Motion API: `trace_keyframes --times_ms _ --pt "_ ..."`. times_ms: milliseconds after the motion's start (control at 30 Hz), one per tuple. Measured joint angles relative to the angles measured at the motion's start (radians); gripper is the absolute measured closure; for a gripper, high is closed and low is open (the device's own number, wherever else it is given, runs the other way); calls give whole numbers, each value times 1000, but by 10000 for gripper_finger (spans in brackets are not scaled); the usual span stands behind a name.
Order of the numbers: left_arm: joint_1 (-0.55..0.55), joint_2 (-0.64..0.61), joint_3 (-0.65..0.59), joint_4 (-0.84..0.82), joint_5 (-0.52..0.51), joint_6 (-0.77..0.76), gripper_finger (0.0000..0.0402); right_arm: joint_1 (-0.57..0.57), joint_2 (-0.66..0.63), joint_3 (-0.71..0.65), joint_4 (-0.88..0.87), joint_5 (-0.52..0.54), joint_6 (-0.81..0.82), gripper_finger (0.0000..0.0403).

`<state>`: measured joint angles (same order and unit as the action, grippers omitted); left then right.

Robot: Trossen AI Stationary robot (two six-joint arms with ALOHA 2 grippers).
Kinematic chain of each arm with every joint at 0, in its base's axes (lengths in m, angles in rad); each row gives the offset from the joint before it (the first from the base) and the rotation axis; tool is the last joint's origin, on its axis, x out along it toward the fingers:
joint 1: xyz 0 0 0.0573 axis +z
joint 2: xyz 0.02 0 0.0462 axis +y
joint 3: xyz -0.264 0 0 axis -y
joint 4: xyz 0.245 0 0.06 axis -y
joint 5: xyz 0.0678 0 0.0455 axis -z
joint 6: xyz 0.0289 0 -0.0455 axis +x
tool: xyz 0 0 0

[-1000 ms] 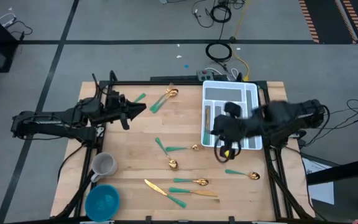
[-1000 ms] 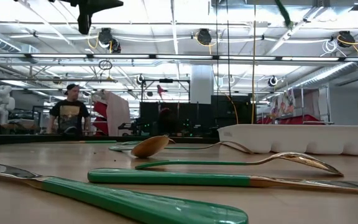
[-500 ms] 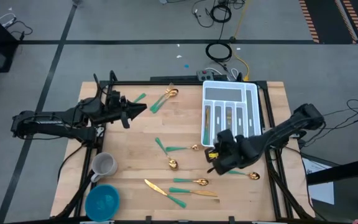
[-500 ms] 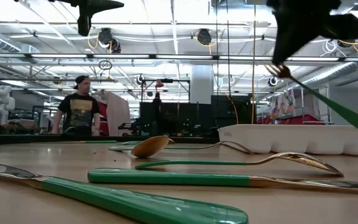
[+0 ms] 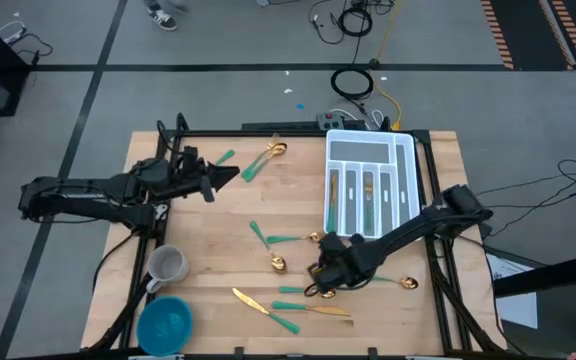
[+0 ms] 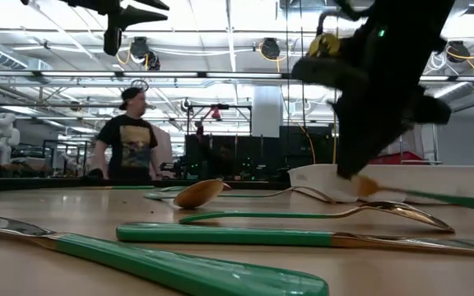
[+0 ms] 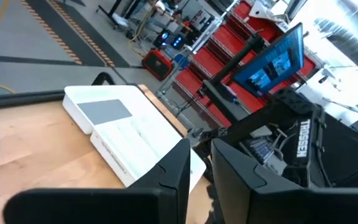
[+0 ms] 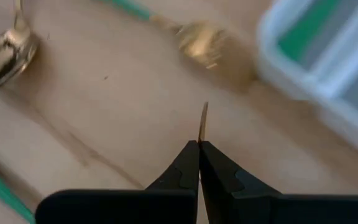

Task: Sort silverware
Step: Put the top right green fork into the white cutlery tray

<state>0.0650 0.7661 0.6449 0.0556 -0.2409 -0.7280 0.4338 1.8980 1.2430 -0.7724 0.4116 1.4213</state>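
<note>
The silverware has gold heads and teal handles. Several pieces lie loose on the wooden table, among them a spoon (image 5: 278,263) and a knife (image 5: 253,300). More lie in the white tray (image 5: 368,135). My right gripper (image 5: 318,283) is low over the table's near middle, shut on one piece (image 6: 369,186). My left gripper (image 5: 211,181) hangs level, high above the far left. Its fingers (image 7: 178,177) stand a narrow gap apart, with nothing showing between them. My right gripper pinches the piece at its gold end between the two fingers. A thin gold sliver (image 8: 202,121) sticks out past the fingertips. The fingers slant down from the table's right. The green handle (image 6: 447,200) juts out sideways, just above the table.
A grey mug (image 5: 168,265) and a blue bowl (image 5: 165,322) stand at the near left corner. Loose pieces lie right around my right gripper: a spoon (image 5: 393,281) and a fork (image 8: 201,38). A person (image 6: 130,144) is in the room beyond the table.
My right gripper has come down from above the tray toward the near middle of the table. It rolled as it went and carried the green-handled piece, ending low over the wood. My left gripper has rolled a little in place. The person behind has walked to the right.
</note>
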Motion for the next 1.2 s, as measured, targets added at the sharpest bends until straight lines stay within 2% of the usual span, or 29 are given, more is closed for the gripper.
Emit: trace_keyframes --times_ms 267,667,833,967,1100,1200 --pt "0 51 0 -79 5 1 329 -3 87 3 123 -51 -104 393" --pt "0 81 0 -141 51 9 329 -28 38 2 123 -85 -153 293" --pt "0 81 0 -144 54 9 329 -28 -28 2 123 -85 -225 270" --pt "0 81 0 -144 54 10 329 -37 -134 2 105 -128 -456 266" --pt "0 81 0 -144 54 10 329 -93 -259 2 -5 -205 -904 266" --pt "0 81 0 -144 51 10 329 -181 -318 2 -88 -301 -1223 266"
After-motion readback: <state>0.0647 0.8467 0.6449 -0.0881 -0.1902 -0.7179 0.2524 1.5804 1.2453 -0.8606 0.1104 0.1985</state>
